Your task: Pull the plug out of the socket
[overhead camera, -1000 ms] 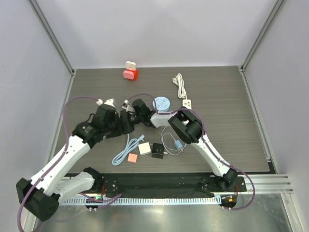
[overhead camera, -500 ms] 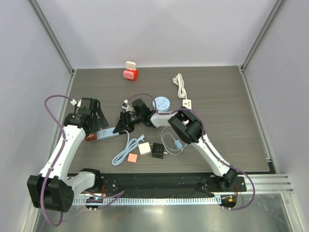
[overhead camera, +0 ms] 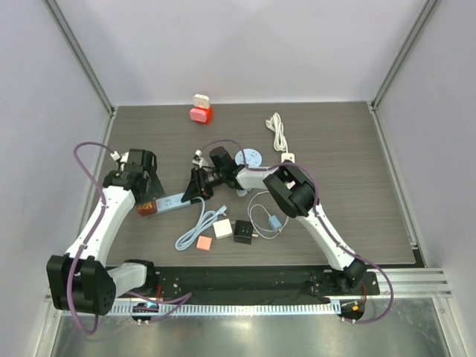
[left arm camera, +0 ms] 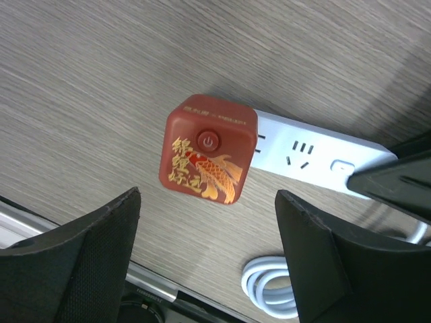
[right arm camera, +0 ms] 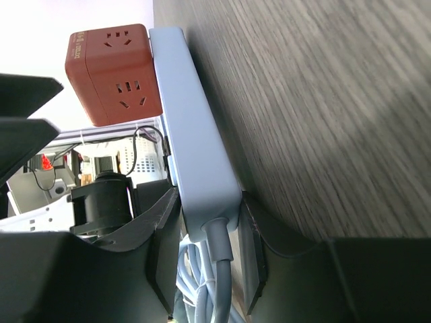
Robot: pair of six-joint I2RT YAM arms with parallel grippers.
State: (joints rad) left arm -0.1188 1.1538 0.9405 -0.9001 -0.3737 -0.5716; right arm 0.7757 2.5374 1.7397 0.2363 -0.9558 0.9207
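A red cube plug (overhead camera: 146, 207) with a gold fish print sits plugged into the left end of a white power strip (overhead camera: 172, 202) lying on the dark table. My right gripper (overhead camera: 195, 187) is shut on the strip's cable end (right arm camera: 202, 202). My left gripper (overhead camera: 143, 186) is open, hovering above the red cube (left arm camera: 209, 149), its fingers (left arm camera: 87, 256) spread wide and touching nothing. The cube also shows in the right wrist view (right arm camera: 113, 73), at the strip's far end.
The strip's coiled pale cable (overhead camera: 195, 227) lies near the front. A pink block (overhead camera: 203, 242), a white cube (overhead camera: 222, 228), a black cube (overhead camera: 242, 232) and a small blue adapter (overhead camera: 274, 222) sit beside it. A red-and-white charger (overhead camera: 200, 109), a white cord (overhead camera: 278, 132) and a blue disc (overhead camera: 249, 158) lie further back.
My left arm swung left and away from the right gripper, and now hovers open over the red cube. The strip with the cube now lies uncovered, held by my right gripper.
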